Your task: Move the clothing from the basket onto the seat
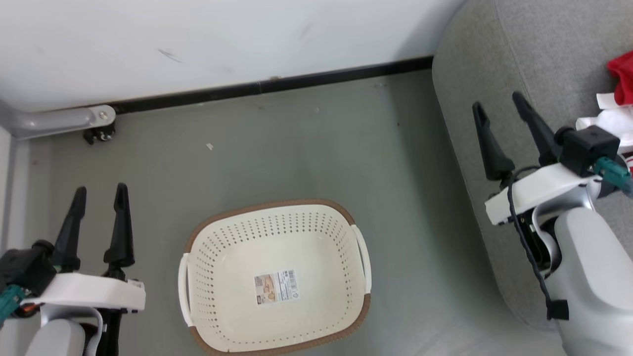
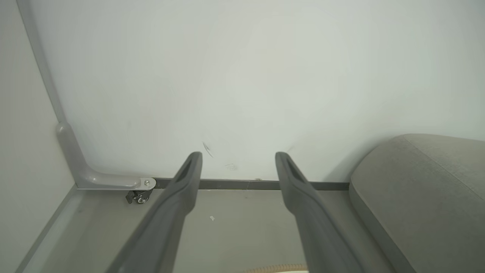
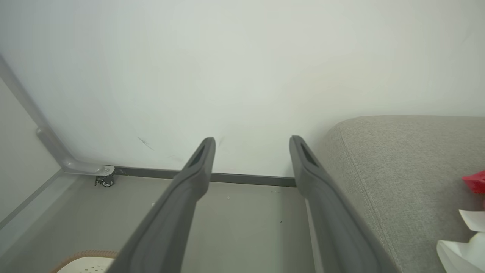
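Both of my pincers stand spread wide with nothing between the fingers: the left pincer [image 1: 101, 189] hangs over the floor to the left of the basket, and the right pincer [image 1: 497, 100] is raised over the near edge of the seat, fingers pointing toward the wall.

Biggest before me is the pale wall [image 1: 222, 39], plain but for a few faint scuffs. Next is the seat [image 1: 494, 59], grey woven fabric with a rounded corner and a stitched seam, filling my right side. The grey-green floor [image 1: 296, 148] runs from the seat across to my left, met at the wall by a dark skirting strip [image 1: 277, 85].

On that floor, between my two arms and apart from both, sits the basket [image 1: 277, 203], cream with rows of holes, a brown rim and white side handles. Its whole inside is open to my head camera.

The clothing [image 1: 624, 74] lies on the seat at my far right, red cloth with white parts, partly hidden behind my right wrist.

Smaller things: a grey bracket [image 1: 64, 118] low on the wall at my left with a little wheel [image 1: 101, 133] under it, a paper label [image 1: 276, 287] on the basket's inner floor, and a tiny white scrap [image 1: 209, 146] on the floor
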